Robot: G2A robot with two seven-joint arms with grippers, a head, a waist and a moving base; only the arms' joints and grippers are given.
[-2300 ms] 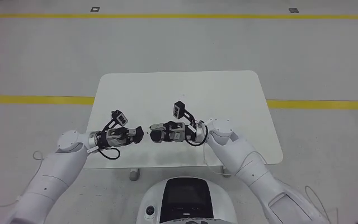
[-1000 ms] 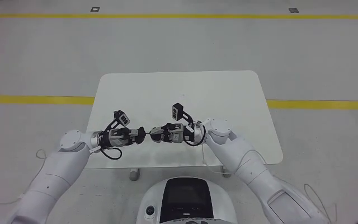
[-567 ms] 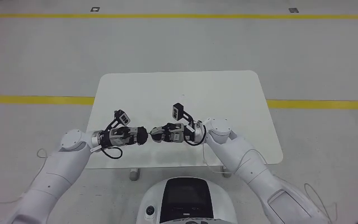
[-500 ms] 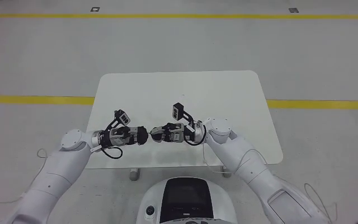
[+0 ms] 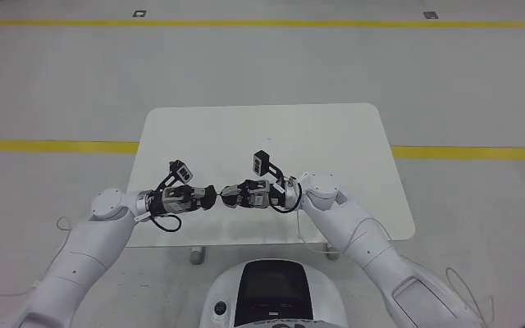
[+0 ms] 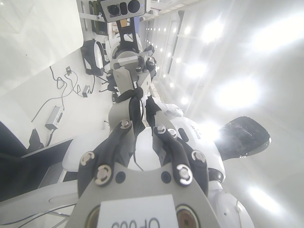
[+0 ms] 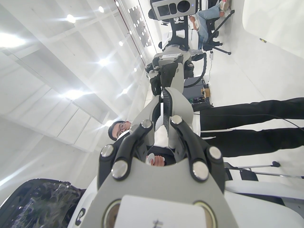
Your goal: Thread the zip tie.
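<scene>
Because thin, light, springy, likely slick: pinch zip tie close behind tip, on flat sides. Clamped in left jaws and right jaws, over surface.

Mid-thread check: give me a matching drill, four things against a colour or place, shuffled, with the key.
Things
1 zip tie
2 table
3 floor line
4 right end effector

Colour or place
A yellow, on the floor
B white, under both arms
C closely facing the left end effector
D black, running between the two end effectors

Pairs: 1-D, 2-B, 3-A, 4-C
</scene>
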